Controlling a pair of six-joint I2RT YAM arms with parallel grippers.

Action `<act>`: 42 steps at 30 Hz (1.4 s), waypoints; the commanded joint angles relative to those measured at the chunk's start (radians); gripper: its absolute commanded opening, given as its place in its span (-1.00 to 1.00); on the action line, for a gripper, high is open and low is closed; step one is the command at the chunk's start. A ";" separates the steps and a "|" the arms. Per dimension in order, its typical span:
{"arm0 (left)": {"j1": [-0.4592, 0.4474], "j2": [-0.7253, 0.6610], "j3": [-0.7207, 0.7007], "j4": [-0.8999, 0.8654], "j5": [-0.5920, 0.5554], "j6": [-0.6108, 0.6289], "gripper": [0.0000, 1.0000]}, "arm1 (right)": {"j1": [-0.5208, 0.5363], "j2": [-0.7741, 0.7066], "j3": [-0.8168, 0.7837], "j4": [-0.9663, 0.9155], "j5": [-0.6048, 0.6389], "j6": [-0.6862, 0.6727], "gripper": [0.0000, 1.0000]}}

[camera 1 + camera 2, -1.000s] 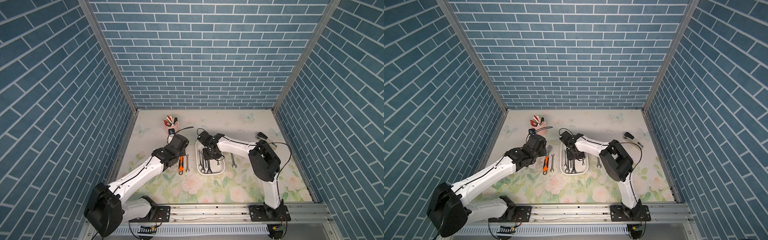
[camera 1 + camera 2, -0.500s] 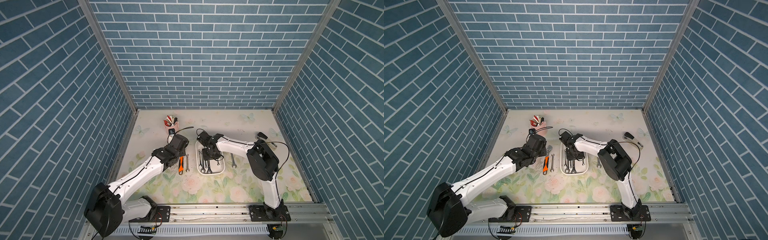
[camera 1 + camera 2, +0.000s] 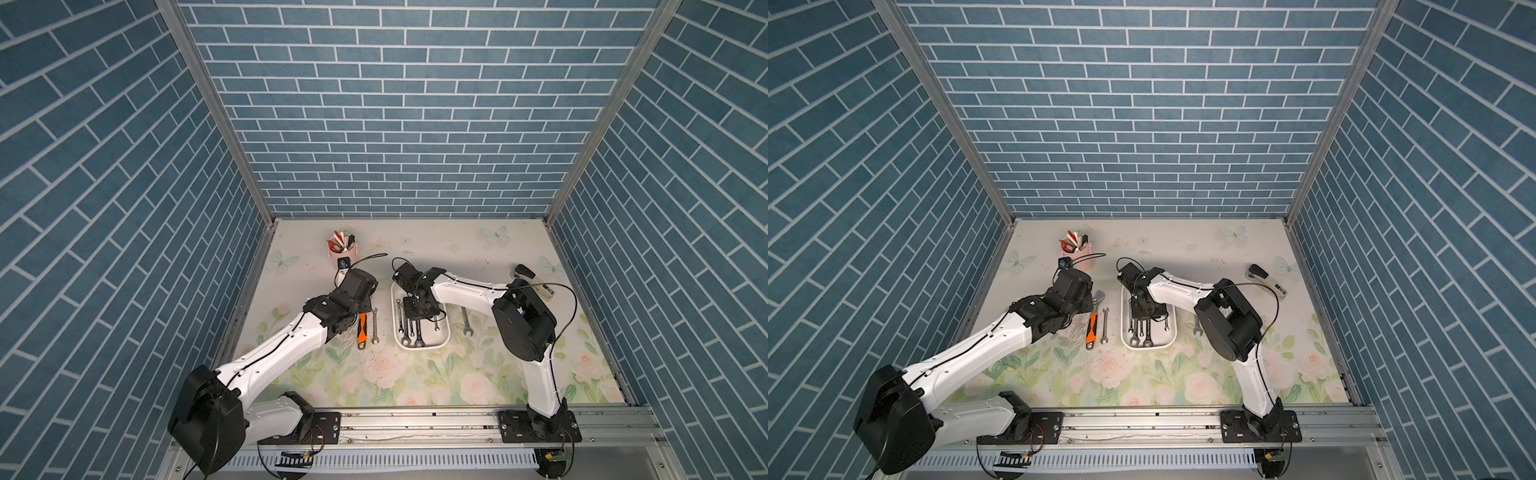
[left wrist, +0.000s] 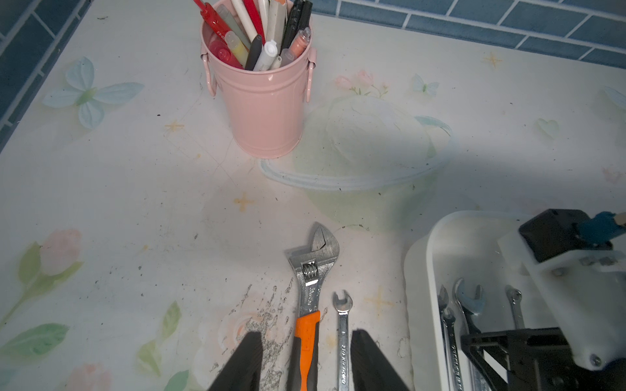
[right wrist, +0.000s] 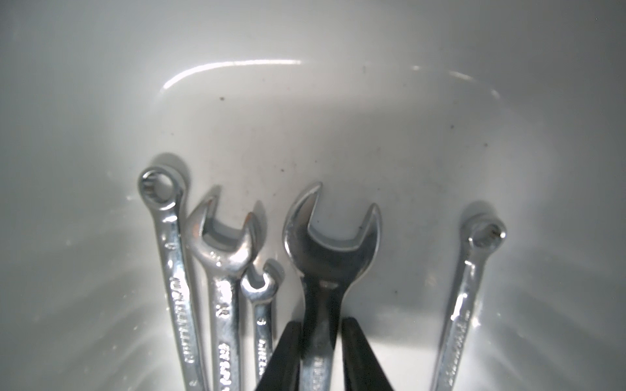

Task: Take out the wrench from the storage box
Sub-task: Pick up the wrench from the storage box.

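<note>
The wrench (image 5: 325,267) to be taken out lies flat on the floor of the white storage box (image 3: 441,338), which sits mid-table (image 3: 415,374). It is the broad open-ended one among several slimmer wrenches. Its long axis runs along the box's length, with the open head toward the back wall and the shank coming back under the right arm. The right jaws reach down into the box and straddle that shank crosswise, drawn in against both of its sides. They appear to have hold of it, though it is not yet lifted. A small wrench (image 5: 259,291) lies just beside it, so I judge a straight upward pull is needed to clear that neighbour and the rim. The left jaws hang open and empty over the table beside the box, above an orange-handled adjustable wrench (image 4: 313,270). The right arm is clearly the nearer.
</note>
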 commanded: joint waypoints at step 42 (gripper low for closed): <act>0.008 0.019 0.010 -0.028 0.022 -0.012 -0.03 | -0.100 -0.213 -0.032 -0.099 0.014 -0.082 -0.80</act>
